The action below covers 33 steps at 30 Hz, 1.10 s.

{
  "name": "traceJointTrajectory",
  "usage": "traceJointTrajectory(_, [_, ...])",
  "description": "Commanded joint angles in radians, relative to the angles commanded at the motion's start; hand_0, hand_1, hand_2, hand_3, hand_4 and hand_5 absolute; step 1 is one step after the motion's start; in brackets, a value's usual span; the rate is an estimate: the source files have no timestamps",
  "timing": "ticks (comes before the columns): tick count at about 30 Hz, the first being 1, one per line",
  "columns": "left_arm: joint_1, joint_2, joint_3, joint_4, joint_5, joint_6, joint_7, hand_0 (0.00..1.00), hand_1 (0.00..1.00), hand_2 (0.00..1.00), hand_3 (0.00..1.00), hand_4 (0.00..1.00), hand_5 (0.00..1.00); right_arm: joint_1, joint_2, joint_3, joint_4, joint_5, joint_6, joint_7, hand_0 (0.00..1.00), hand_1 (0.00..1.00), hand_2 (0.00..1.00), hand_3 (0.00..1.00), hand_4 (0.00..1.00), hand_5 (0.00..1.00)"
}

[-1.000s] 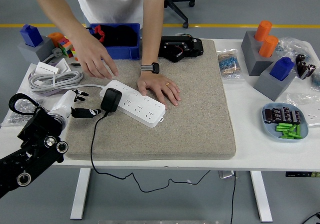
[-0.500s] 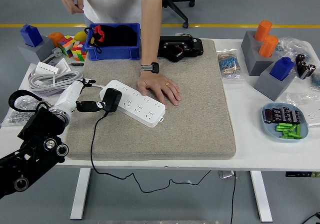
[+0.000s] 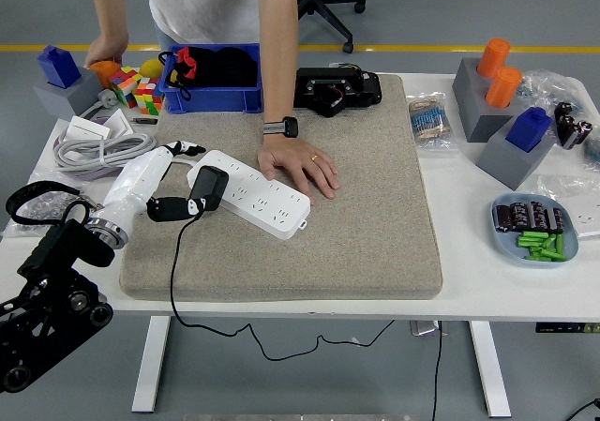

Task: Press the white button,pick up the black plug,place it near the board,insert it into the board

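A white power strip (image 3: 255, 195) lies slantwise on the grey mat (image 3: 356, 224). The black plug (image 3: 206, 187) stands on the strip's left end, and its cable (image 3: 174, 271) runs down over the table's near edge. My left hand (image 3: 184, 178) reaches in from the left, fingers spread to either side of the plug's left side. One dark fingertip (image 3: 170, 207) is at the plug, and I cannot tell whether it touches. A person's hand (image 3: 298, 166) rests flat on the mat against the strip's far side. The tip of my right hand just shows at the bottom right corner.
A coiled grey cable (image 3: 98, 147) lies left of the mat. A blue bin (image 3: 214, 77), puzzle cubes (image 3: 141, 93) and a black device (image 3: 336, 90) stand at the back. The person's other hand (image 3: 106, 50) is at the far left. A blue dish (image 3: 532, 228) and grey blocks (image 3: 511, 144) are at the right.
My left hand has moved forward and right to the plug. The person's hand has left the strip's left end and gone to the table's far left corner.
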Motion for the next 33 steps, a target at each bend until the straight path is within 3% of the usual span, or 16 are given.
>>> traceJointTrajectory(16, [-0.007,-0.010,0.057,0.023,0.044,-0.014,-0.004,0.808,0.825,0.756,0.739,0.822,0.172,0.002,0.000,-0.006,0.000,0.002,-0.001,0.001,0.619,0.587,0.579,0.579,0.639,0.363])
traceJointTrajectory(33, [-0.046,-0.031,0.094,0.096,0.085,-0.014,0.008,0.808,0.825,0.756,0.740,0.779,0.119,0.003,-0.001,-0.016,0.000,0.006,-0.001,0.003,0.620,0.586,0.578,0.579,0.638,0.362])
